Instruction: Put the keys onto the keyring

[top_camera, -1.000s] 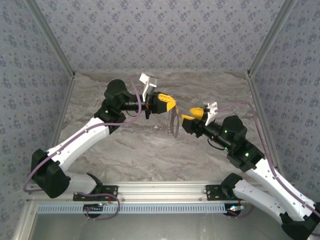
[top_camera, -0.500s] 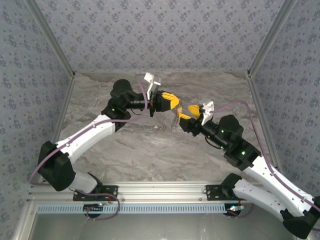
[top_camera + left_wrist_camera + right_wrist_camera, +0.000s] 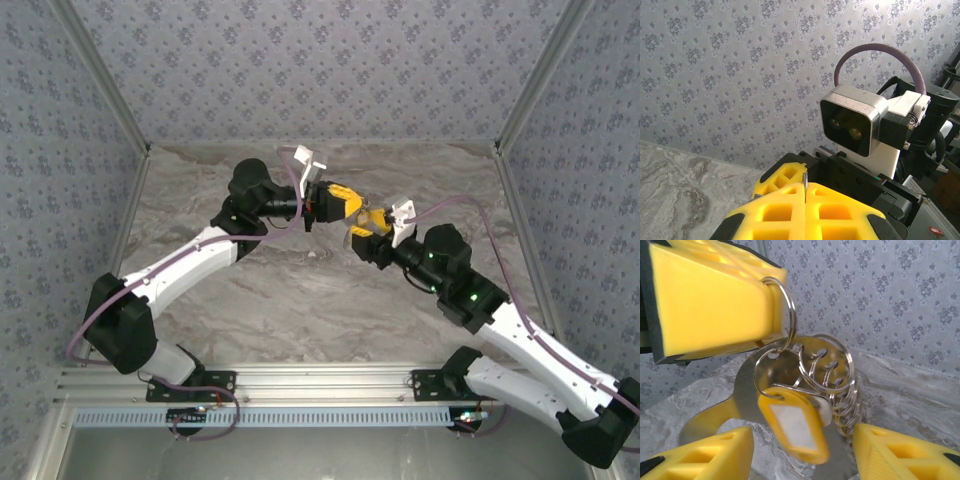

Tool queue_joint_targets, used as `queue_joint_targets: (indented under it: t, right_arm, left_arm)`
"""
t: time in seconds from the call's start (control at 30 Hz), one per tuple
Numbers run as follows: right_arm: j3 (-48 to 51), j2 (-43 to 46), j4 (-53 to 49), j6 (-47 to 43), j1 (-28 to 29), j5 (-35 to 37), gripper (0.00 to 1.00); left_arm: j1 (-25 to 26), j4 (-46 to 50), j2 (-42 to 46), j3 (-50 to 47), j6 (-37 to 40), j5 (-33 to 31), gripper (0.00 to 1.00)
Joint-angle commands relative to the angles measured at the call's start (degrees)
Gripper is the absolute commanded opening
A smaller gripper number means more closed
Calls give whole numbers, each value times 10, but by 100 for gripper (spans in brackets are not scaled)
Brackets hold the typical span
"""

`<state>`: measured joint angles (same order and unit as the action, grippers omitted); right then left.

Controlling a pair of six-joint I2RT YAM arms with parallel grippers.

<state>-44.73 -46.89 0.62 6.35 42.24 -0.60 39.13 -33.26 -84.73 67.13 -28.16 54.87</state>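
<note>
My left gripper is shut on the top split ring of the keyring, a dull-grey metal piece that hangs below its yellow fingers. Several smaller rings and a yellow tag dangle from it. In the left wrist view a thin metal edge is pinched between the shut fingers. My right gripper is open, its fingertips standing either side of the hanging bunch and apart from it. In the top view the keyring hangs between both grippers, with the right gripper beside it. The keys are hidden.
The marble-patterned tabletop lies below both arms, and patterned walls close it in at the back and sides. The right arm's wrist camera sits close in front of the left gripper.
Both grippers have moved closer together. The right gripper has come up to the hanging keyring and narrowed slightly. The left stays shut.
</note>
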Motion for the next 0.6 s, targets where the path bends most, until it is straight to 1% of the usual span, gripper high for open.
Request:
queue_joint_targets:
  t: [0.0, 0.1, 0.3, 0.4, 0.5, 0.53, 0.57]
  right_arm:
    - [-7, 13, 6, -14, -9, 18, 54]
    - [-4, 19, 5, -13, -22, 13, 51]
    - [-4, 23, 3, -8, -41, -16, 38]
    - [-6, 24, -1, -8, -45, -29, 34]
    - [-8, 28, -6, -10, -47, -34, 35]
    - [-7, 29, -7, -10, -47, -33, 39]
    - [-7, 32, -6, -9, -46, -33, 45]
  left_arm:
    - [2, -35, 4, 15, -4, 16, 0]
    - [3, -37, 2, 14, -5, 16, 0]
    - [3, -36, 4, 16, -7, 18, 0]
    - [2, -35, 5, 16, -6, 18, 0]
    - [3, -33, 7, 16, -5, 19, 0]
    - [2, -32, 8, 16, -5, 18, 0]
    - [3, -32, 9, 16, -4, 19, 0]
